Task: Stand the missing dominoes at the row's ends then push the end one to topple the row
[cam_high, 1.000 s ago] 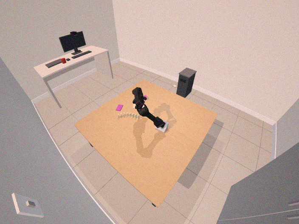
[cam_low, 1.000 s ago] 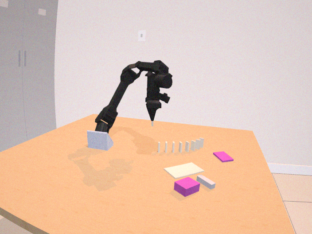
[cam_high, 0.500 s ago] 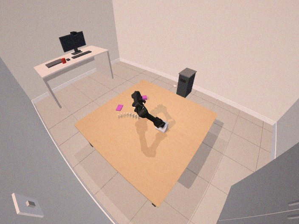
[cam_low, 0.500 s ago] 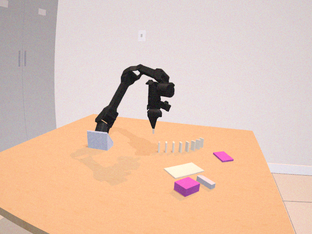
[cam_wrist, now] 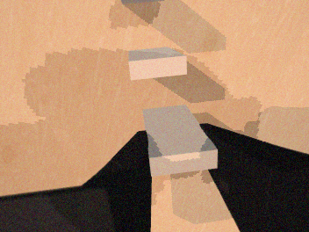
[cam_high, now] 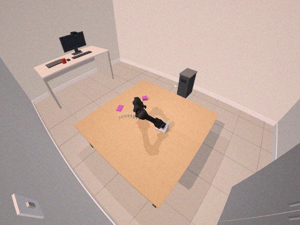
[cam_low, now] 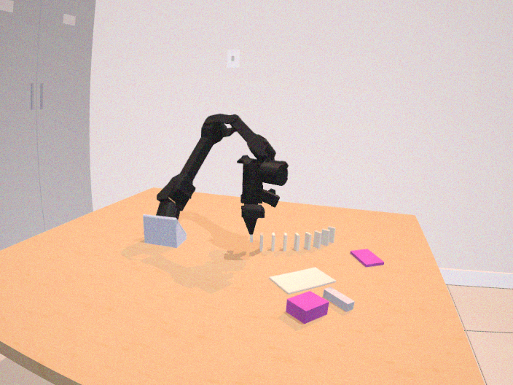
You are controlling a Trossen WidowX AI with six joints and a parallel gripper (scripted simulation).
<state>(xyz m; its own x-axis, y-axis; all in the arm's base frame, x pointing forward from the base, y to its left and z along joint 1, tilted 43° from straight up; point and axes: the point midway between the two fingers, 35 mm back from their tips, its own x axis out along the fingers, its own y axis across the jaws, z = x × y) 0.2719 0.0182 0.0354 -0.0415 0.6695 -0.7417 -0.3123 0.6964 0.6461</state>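
Observation:
My gripper [cam_low: 251, 235] [cam_wrist: 172, 136] is shut on a pale domino [cam_low: 251, 238] [cam_wrist: 183, 163], held upright by its sides. In the exterior view it is just past the left end of the curved row, its lower end seeming slightly above the table. The row's standing dominoes are thin and pale; the end one [cam_low: 261, 243] [cam_wrist: 158, 68] is just ahead of the held domino in the wrist view, with a gap between them. Another standing domino [cam_wrist: 142, 1] is cut by the top edge there. The arm hides part of the row's near end in the top view.
A cream flat plate [cam_low: 302, 280], a magenta block [cam_low: 307, 306] [cam_high: 145, 98] and a pale grey bar [cam_low: 338, 299] lie in front of the row in the exterior view. A flat magenta piece [cam_low: 366, 257] [cam_high: 119, 108] lies beyond its right end. The arm's base block [cam_low: 159, 230] is at left.

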